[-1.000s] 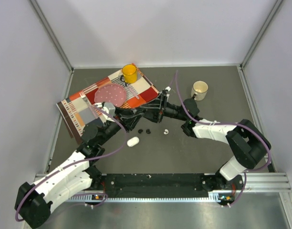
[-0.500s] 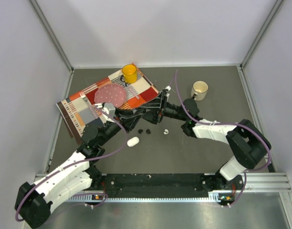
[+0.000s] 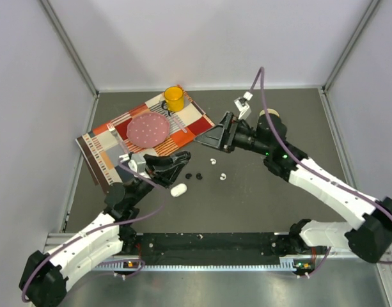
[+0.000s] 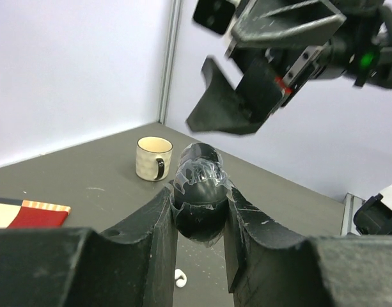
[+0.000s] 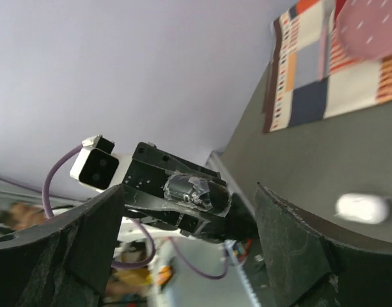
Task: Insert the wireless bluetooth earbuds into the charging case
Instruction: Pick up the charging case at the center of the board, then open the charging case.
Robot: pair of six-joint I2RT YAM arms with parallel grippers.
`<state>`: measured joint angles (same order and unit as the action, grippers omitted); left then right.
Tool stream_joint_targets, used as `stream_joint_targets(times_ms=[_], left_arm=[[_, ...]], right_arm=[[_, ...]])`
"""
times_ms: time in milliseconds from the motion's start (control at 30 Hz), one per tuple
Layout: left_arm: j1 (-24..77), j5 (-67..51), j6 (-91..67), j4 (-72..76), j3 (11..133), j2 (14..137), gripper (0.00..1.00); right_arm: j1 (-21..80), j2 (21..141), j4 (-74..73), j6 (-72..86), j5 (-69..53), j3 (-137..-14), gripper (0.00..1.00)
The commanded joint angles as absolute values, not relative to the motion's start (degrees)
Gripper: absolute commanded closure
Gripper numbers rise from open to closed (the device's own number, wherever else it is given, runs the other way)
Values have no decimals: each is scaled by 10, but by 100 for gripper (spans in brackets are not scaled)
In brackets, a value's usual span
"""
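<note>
Above desk [image 3: 259,204]: right gripper [image 3: 213,136], fingers wide and empty; left gripper [image 4: 200,198], fingers narrow, clamping black charging case [image 4: 199,182]. On desk between them: white earbuds [image 3: 222,175], black earbuds [image 3: 189,176], loose, uncased. Advised: hold case steady, cavity upward, then pinch one black bud squarely.

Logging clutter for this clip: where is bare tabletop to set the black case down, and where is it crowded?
Free: the grey tabletop between the white oval case, the near rail and the right arm; also the back right corner beyond the cream mug. Crowded: the centre, where tiny black earbuds and white earbuds lie, and the checked placemat.
</note>
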<state>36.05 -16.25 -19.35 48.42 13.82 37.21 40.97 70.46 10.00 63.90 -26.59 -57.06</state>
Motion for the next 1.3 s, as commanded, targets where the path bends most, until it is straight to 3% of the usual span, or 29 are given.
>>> stream_joint_targets(times_ms=[0, 133, 333, 567, 1267], left_arm=[[362, -182, -192, 612, 117, 376, 100], [362, -210, -196, 672, 115, 395, 100], [362, -244, -204, 688, 128, 424, 100], [362, -243, -210, 704, 127, 442, 100], [362, -303, -236, 682, 152, 451, 100]], right_arm=[[410, 665, -73, 381, -211, -628, 20], [424, 676, -173, 274, -212, -666, 21], [456, 680, -185, 222, -231, -688, 21], [464, 681, -137, 241, -280, -680, 21], [465, 693, -121, 270, -255, -675, 21]])
